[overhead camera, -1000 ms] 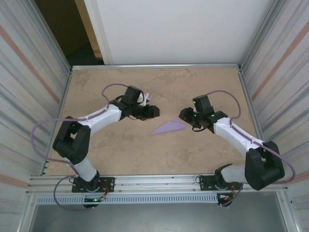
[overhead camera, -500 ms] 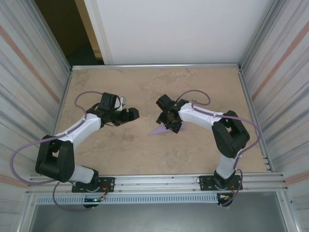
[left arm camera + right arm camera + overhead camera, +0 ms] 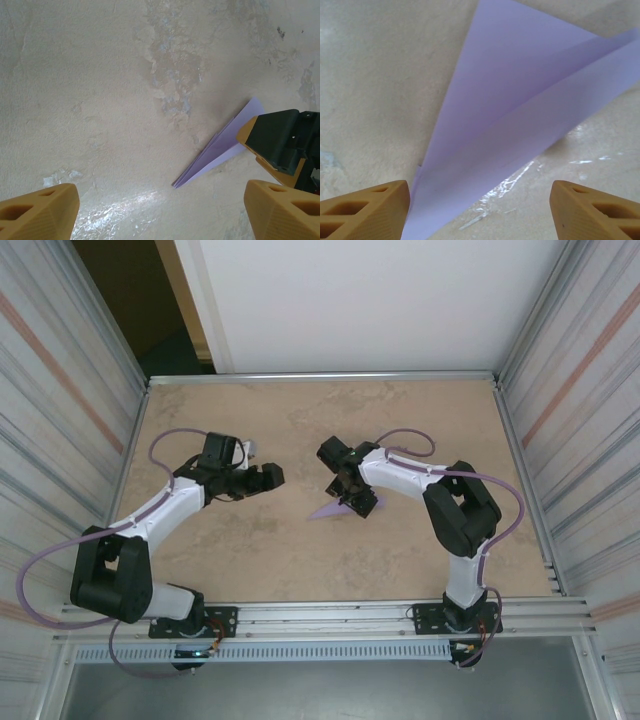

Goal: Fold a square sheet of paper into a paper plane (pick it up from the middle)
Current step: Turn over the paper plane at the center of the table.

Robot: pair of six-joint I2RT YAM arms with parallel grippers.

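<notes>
Mid-way across the mottled beige counter (image 3: 250, 550) a lavender paper plane (image 3: 335, 508), folded to a narrow dart with a centre crease, lies flat with its sharp nose pointing left. The right jaws hang low over its wide tail end, spread wide with a tan fingertip (image 3: 365, 210) at either side and pinching nothing. Slightly farther back and to the left, well apart from the plane, the left jaws also stand spread and empty, aimed at the dart.

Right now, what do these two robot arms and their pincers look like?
The left arm and right arm have white segments joined by black joints, with a purple cable looping alongside each. The left gripper and right gripper are black with tan, wedge-shaped fingers bearing small holes.
</notes>
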